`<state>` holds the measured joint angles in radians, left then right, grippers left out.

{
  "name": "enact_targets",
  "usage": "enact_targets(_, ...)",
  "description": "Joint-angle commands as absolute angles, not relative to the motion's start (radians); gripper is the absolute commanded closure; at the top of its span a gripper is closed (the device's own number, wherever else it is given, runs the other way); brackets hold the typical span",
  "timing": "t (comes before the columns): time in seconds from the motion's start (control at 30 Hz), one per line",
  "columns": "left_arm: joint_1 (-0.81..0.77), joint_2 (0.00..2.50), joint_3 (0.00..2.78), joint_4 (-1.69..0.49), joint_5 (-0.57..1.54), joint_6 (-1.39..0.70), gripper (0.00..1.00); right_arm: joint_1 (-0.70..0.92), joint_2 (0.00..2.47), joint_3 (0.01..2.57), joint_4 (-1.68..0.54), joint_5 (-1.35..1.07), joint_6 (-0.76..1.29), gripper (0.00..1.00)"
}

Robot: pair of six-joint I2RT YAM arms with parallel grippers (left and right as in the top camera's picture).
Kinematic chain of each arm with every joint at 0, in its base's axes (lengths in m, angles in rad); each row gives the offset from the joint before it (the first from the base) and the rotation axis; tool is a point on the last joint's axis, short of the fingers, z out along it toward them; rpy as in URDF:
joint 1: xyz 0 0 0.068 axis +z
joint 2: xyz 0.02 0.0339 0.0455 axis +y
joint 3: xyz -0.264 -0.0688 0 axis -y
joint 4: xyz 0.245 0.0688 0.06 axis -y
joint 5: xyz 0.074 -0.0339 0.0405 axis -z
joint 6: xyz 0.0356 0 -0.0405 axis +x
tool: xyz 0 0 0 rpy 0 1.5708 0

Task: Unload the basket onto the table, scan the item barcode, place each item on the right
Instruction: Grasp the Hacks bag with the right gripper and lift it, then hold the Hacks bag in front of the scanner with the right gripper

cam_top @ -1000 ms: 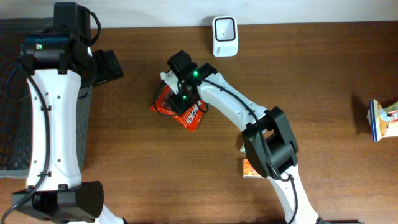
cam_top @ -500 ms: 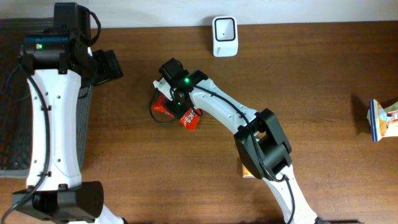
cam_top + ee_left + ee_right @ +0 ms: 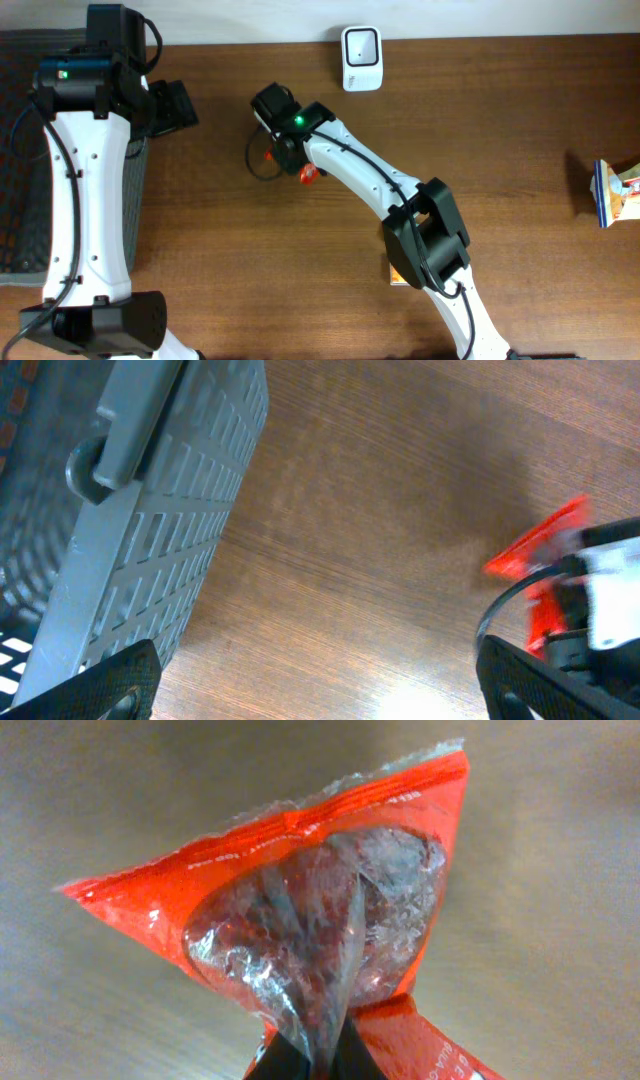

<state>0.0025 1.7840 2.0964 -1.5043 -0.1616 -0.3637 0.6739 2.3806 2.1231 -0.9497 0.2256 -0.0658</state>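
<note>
The right fingers (image 3: 355, 1065) are clamped shut on the red snack bag (image 3: 300, 910), pinching its crinkled film (clear window toward the wrist camera) over the tabletop (image 3: 520, 120), near-left of the white scanner (image 3: 361, 58). The left fingers (image 3: 110, 680) gape wide, empty, beside the grey basket (image 3: 150, 540).

I work at what looks like a shop checkout: white barcode scanner (image 3: 360, 58), grey plastic basket (image 3: 150, 560), wooden table (image 3: 520, 120).
</note>
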Motion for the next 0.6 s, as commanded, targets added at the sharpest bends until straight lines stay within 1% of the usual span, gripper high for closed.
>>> enact_targets(0.0,0.008,1.774,2.108,-1.505,-0.162,-0.377,0.01,0.667,2.357,2.201,-0.912,0.619,0.039,0.96)
enact_targets(0.1,0.008,1.774,2.108,-1.505,-0.161,-0.378,0.01,0.625,2.357,2.201,-0.861,0.628,0.13,0.96)
enact_targets(0.33,0.008,1.774,2.069,-1.484,-0.15,-0.378,0.01,0.467,2.357,2.206,-0.65,0.34,0.162,0.96)
enact_targets(0.4,0.008,1.774,2.036,-1.462,-0.15,-0.378,0.01,0.424,2.357,2.206,-0.586,0.3,0.186,0.96)
enact_targets(0.5,0.008,1.774,1.998,-1.422,-0.147,-0.378,0.01,0.361,2.357,2.206,-0.514,0.287,0.298,0.96)
enact_targets(0.57,0.007,1.774,1.995,-1.41,-0.142,-0.378,0.01,0.339,2.362,2.205,-0.487,0.246,0.336,0.96)
